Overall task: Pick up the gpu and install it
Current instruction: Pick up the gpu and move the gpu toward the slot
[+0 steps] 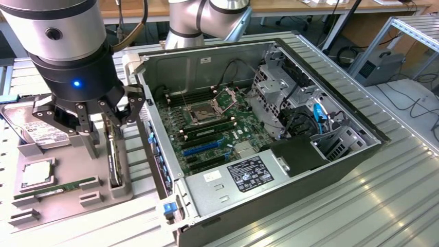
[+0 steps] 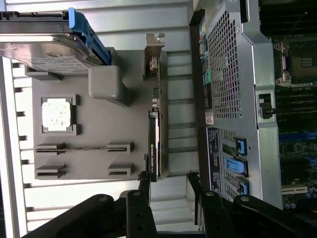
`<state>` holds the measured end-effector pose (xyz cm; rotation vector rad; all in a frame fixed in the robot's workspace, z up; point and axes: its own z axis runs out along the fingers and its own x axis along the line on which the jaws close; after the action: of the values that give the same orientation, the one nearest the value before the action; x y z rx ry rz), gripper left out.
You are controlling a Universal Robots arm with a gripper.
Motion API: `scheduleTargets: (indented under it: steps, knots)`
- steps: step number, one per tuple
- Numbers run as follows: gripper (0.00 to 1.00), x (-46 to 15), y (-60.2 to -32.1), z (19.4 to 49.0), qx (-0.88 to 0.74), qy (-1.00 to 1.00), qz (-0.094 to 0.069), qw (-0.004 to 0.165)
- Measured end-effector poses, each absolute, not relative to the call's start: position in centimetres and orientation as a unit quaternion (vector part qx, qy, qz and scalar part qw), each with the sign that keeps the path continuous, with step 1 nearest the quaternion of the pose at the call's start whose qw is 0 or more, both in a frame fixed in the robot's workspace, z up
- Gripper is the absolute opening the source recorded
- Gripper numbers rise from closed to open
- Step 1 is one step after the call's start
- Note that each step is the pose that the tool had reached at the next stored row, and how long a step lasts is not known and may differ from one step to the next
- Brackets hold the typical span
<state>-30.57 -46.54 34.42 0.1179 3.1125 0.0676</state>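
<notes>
On the grey tray [image 1: 61, 195] next to the case [image 1: 205, 185], the gpu [image 1: 115, 164] stood on its thin edge in a slot. It was at the side of the tray nearest the case. Nothing held it.

The fingers [image 1: 87, 143] were partly open and held nothing. They hung low over the tray, right by the gpu. In the wrist view one finger looked very near the card's edge, and the other was well off toward the case. So the card did not look to be in the middle of the gap.

The job at this point seemed to be getting a good hold on the card. To do that well, the fingers should have sat evenly, one on each flat side, with the card in the middle. They should have gone straight down, so that no tip bumped the top edge or the tray's slot. A soft, flat squeeze on the card's body would have been best, away from its little parts. The metal strip [image 2: 153, 54] looked like a poor place to pinch.

The hard drive [image 2: 44, 49] stood close on the same tray, so the arm had little room on that side.
</notes>
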Motion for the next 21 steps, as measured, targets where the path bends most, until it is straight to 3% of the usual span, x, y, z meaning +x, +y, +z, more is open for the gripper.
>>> scheduleTargets:
  steps: [21]
  knots:
    - [0.42,-30.57,-46.54,33.89,0.038,0.999,0.022,0.013]
